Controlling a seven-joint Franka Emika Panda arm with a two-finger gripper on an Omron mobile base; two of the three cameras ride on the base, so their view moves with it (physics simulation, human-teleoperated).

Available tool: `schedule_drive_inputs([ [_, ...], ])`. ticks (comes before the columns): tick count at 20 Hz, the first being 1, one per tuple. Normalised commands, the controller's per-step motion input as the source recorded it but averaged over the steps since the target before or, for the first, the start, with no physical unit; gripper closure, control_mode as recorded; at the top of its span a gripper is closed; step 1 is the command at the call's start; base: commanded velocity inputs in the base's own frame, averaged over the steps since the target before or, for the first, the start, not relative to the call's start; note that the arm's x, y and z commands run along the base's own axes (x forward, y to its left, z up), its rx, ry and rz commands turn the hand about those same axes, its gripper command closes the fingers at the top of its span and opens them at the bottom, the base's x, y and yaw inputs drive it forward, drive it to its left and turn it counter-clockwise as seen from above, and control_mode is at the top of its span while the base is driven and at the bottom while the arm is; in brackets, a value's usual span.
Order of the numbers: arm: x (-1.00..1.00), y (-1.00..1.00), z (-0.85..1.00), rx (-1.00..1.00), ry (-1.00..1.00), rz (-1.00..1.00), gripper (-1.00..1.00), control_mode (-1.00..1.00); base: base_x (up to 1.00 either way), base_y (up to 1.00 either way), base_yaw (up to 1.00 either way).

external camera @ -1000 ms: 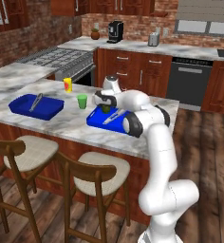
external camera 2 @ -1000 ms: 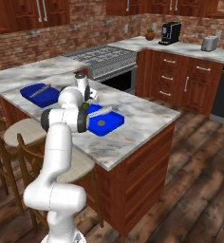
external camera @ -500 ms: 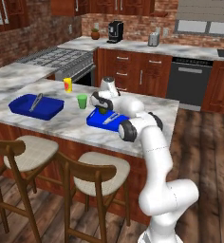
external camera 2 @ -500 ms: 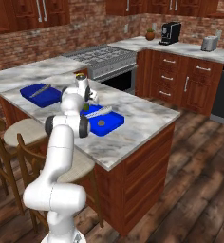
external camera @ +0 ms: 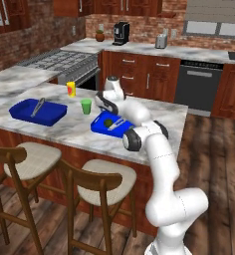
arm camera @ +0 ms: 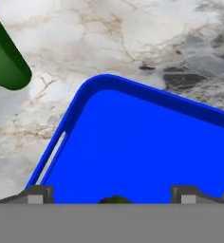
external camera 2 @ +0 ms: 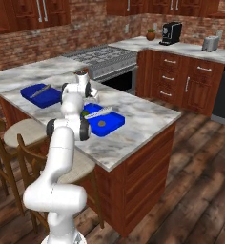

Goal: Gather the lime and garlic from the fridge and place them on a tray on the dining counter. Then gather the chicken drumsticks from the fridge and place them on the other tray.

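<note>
A small dark green lime [external camera: 108, 121] lies in the blue tray [external camera: 120, 130] on the marble dining counter [external camera: 164, 117]. My gripper [external camera: 104, 103] hangs just above it, pointing down. In the hand view the top of the lime [arm camera: 115, 200] shows between the two fingertips [arm camera: 35, 193], which stand wide apart and do not touch it. The gripper [arm camera: 110, 193] is open over the tray's floor [arm camera: 147, 142]. A second blue tray [external camera: 37, 112] lies further left on the counter. The garlic lies in the near tray too; the chicken drumsticks and the fridge are out of view.
A light green cup [external camera: 86, 105] stands just left of the near tray, and shows in the hand view as the cup [arm camera: 4, 57]. A yellow cup [external camera: 70, 88] is behind it. A metal utensil [external camera: 39, 105] rests in the left tray. Two stools [external camera: 102, 179] stand at the counter's front.
The jaws have spread wide and let go of the lime, which now rests in the tray. Before that, the hand came down toward the tray.
</note>
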Motion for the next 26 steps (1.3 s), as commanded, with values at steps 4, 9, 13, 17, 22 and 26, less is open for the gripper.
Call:
schedule_drive_inputs([
  [4, -0.9, -0.63, -0.4, 0.02, -0.05, 0.0, -1.0, -1.0, 0.0, 0.0, 0.0],
  [9, -1.0, -0.46, -0.92, 0.0, 0.0, 0.0, -1.0, -1.0, 0.0, 0.0, 0.0],
  [13, -1.0, -0.22, -0.65, 0.06, -0.05, 0.0, -1.0, -1.0, 0.0, 0.0, 0.0],
  [17, -1.0, -0.36, 0.71, 0.23, -0.19, 0.0, -1.0, -1.0, 0.0, 0.0, 0.0],
  [22, -1.0, -0.27, 0.28, 0.13, -0.13, 0.0, -1.0, -1.0, 0.0, 0.0, 0.0],
  [26, -1.0, -0.23, -0.29, 0.02, -0.25, 0.0, -1.0, -1.0, 0.0, 0.0, 0.0],
])
